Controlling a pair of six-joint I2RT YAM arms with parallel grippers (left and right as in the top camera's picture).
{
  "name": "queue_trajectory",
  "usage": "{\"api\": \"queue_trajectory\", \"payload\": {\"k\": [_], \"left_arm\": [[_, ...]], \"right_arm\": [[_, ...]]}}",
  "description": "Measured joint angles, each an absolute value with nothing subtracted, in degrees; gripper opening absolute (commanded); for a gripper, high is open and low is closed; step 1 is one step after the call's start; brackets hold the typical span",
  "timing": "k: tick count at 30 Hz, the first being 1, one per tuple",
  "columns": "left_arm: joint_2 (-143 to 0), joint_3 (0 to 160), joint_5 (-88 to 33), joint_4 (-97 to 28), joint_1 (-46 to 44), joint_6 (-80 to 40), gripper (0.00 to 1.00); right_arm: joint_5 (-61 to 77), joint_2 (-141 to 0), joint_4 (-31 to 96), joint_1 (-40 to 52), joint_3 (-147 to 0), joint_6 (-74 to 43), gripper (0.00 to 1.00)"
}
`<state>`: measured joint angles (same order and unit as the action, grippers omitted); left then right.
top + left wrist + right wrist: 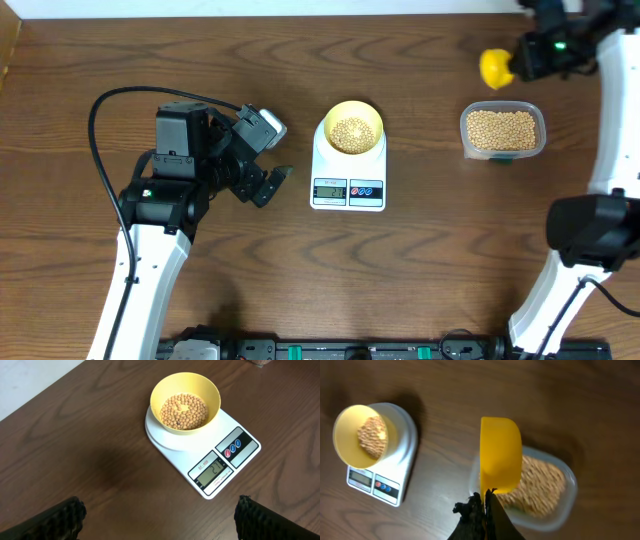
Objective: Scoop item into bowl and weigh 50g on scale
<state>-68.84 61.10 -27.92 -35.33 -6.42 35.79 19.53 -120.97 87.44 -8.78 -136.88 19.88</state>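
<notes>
Light fell evenly from above onto the table [420,280] in the overhead view, bright and flat, with only faint shadows beside the scale [348,172]. The left wrist view was sharp at its centre and the display [214,471] was crisp, though its digits were perhaps too small to trust. The fingertips [55,520] of the left gripper [160,522] were dark, soft blurs at the bottom corners, and a plain white surface beyond the table's edge filled the upper left. The right wrist view was dimmer and soft throughout, with the scoop [500,452] and tub [565,505] smeared and the corners darkened.

left arm [150,268] and right arm [612,125] are white with black joints, left one has a black cable [93,125], left gripper [160,522] fingers [57,520] look bumpy black
</notes>
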Motion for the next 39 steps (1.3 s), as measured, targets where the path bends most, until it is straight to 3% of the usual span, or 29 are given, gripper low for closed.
{"api": "queue_trajectory", "payload": {"k": [12,31,39], "left_arm": [[-68.8,61.1,-27.9,-35.3,-6.4,35.8,0.97],[-68.8,61.1,-27.9,-35.3,-6.4,35.8,0.97],[-68.8,61.1,-27.9,-35.3,-6.4,35.8,0.97]], "right_arm": [[18.0,-120.9,90.4,-13.4,-127.7,18.1,0.01],[12.4,-120.9,76.3,-13.4,-109.8,15.4,0.01],[17.4,-120.8,72.4,-12.7,-106.8,14.4,0.01]]}}
